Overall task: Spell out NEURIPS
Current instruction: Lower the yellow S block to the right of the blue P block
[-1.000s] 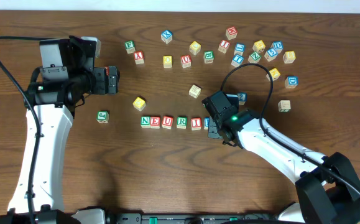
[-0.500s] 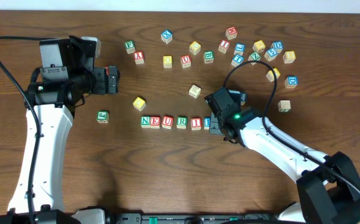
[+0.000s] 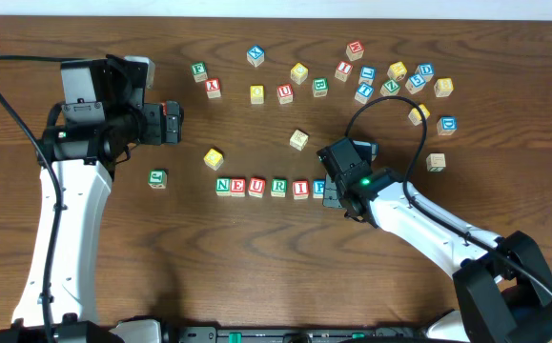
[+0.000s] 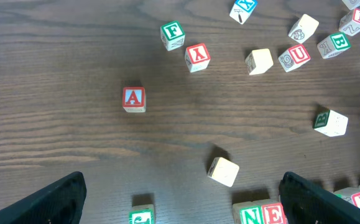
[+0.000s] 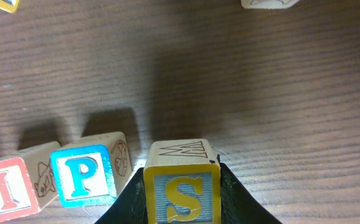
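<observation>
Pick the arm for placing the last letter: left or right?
Right. The right gripper is shut on the S cube, right beside the blue P cube ending the row. The left gripper hangs open, empty, away from the row.

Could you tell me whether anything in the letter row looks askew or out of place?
Nothing looks damaged. The blue P cube looks turned slightly against the S cube that the right gripper holds beside it.
</observation>
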`<state>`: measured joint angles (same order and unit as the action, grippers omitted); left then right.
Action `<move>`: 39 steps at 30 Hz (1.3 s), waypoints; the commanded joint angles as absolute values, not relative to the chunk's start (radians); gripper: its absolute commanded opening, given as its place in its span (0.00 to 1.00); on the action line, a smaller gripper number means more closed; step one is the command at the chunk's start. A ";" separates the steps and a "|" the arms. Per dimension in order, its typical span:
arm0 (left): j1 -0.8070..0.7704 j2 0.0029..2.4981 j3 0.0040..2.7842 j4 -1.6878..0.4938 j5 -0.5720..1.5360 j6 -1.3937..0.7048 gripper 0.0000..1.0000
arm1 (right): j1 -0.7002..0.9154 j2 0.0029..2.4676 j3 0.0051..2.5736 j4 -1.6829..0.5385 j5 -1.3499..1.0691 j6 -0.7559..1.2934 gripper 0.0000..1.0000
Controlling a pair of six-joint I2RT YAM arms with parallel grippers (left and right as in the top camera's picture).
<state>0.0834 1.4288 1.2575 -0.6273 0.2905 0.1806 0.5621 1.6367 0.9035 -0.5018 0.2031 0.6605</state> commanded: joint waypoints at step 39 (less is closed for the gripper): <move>0.087 1.425 1.280 -0.628 0.303 0.179 0.97 | 0.557 1.639 0.822 -0.364 0.203 0.658 0.06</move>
<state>0.0837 1.4288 1.2575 -0.6273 0.2905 0.1806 0.5617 1.6367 0.8284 -0.3698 0.1982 0.6613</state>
